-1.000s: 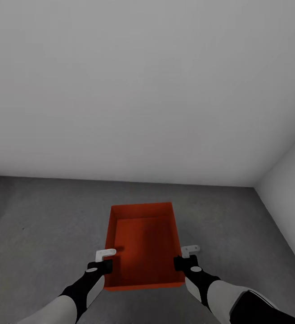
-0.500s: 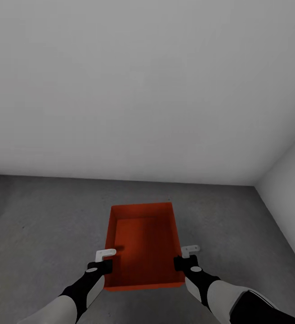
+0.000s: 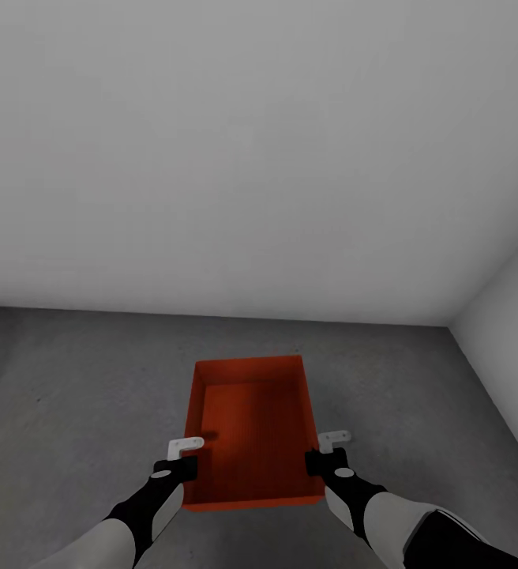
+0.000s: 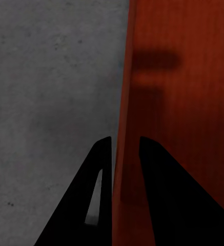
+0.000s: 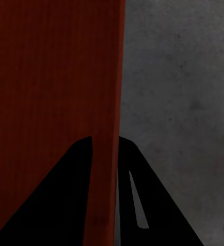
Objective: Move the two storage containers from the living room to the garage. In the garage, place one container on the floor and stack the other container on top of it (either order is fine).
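One orange-red storage container [image 3: 251, 427] is open side up over the dark grey garage floor [image 3: 77, 395], near a corner of white walls. My left gripper [image 3: 189, 466] is shut on its left long wall and my right gripper [image 3: 316, 460] is shut on its right long wall. In the left wrist view the thin red wall [image 4: 123, 102] runs between the two black fingers of the left gripper [image 4: 124, 143]. The right wrist view has the container wall [image 5: 112, 77] pinched by the right gripper [image 5: 104, 141] in the same way. Whether the base touches the floor I cannot tell.
A plain white wall [image 3: 251, 158] stands straight ahead, close behind the container. A second white wall [image 3: 512, 332] closes the right side and meets it in a corner. Speckled concrete [image 4: 50, 77] stretches away to the left.
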You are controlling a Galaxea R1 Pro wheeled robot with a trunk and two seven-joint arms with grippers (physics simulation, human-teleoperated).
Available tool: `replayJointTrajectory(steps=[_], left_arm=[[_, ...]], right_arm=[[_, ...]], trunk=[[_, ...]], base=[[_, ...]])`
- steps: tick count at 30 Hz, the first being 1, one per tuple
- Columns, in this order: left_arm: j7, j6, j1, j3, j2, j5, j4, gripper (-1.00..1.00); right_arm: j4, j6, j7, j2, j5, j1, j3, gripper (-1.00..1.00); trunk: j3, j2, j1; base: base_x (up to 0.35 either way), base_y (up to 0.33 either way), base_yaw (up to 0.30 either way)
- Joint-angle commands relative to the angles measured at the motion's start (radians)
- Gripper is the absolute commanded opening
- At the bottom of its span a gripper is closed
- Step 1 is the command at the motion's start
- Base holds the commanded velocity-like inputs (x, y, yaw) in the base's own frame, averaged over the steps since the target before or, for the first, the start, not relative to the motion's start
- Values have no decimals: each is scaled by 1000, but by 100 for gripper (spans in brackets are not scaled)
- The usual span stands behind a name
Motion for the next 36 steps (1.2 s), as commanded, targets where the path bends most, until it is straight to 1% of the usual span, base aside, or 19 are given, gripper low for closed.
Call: replayJointTrajectory(steps=[1,36], left_arm=[[48,7,-1,29,3,-14,-5,-100],[51,7,-1,29,2,-13,-4,-100]], right_arm=[[1,-2,38,1,3,-1,-58,-100],[1,-2,38,1,3,-1,-58,-100]], trunk=[[-4,-9,4],[-113,-254,138]], base=[[0,0,0],[0,0,0]])
